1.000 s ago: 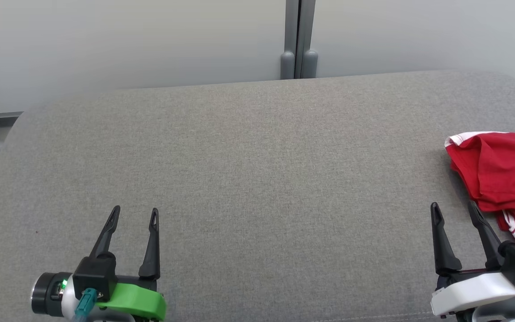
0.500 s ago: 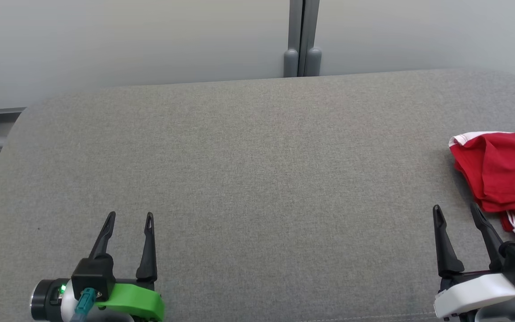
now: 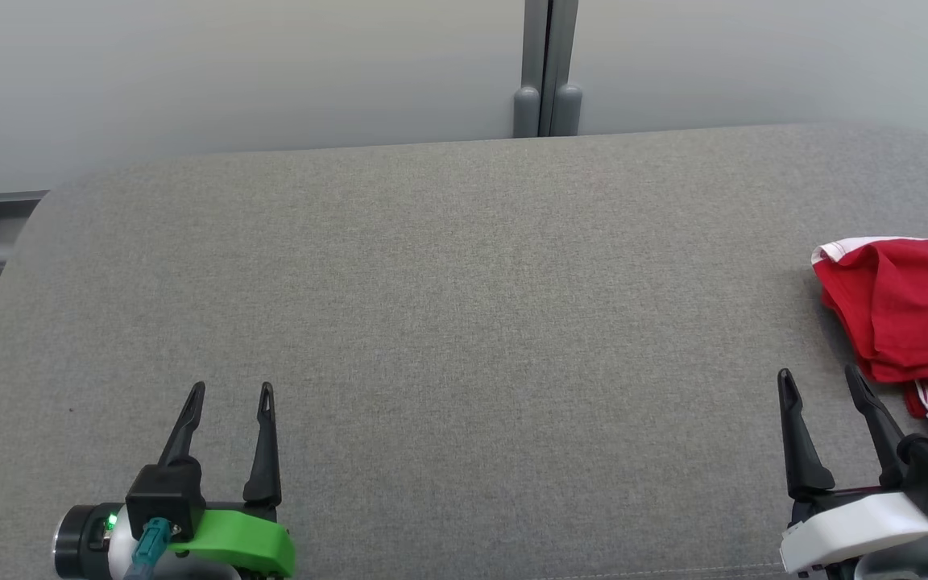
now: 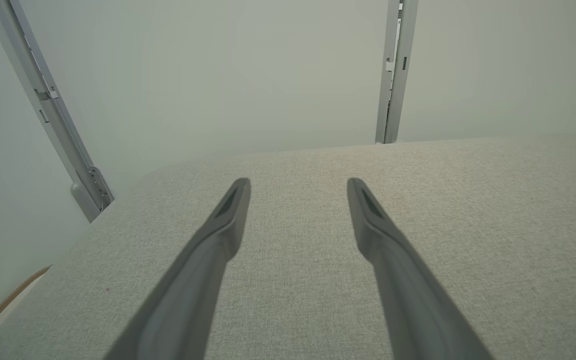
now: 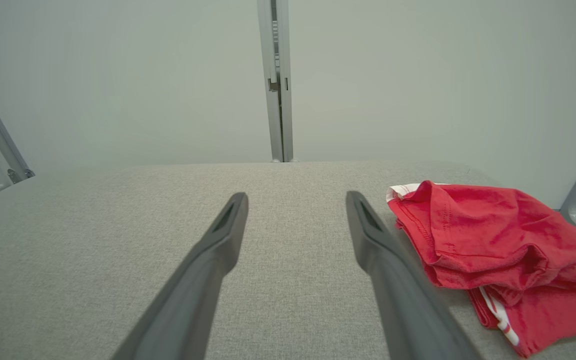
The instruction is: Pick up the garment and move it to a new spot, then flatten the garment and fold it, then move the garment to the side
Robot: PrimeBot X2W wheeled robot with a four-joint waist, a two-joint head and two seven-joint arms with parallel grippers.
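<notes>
Lab-like bay, pale partition panels [image 3: 230,72], metal post [image 3: 546,68], grey fabric table [image 3: 464,322]

Left hand [image 3: 233,387] and right hand [image 3: 819,372] both gape wide, pointing forward.

I can make out no lettering, label, brand mark, number or sign on anything in my camera views.

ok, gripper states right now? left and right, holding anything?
Left gripper: open, holding nothing.
Right gripper: open, holding nothing; the red garment lies beside it, not gripped.
</notes>
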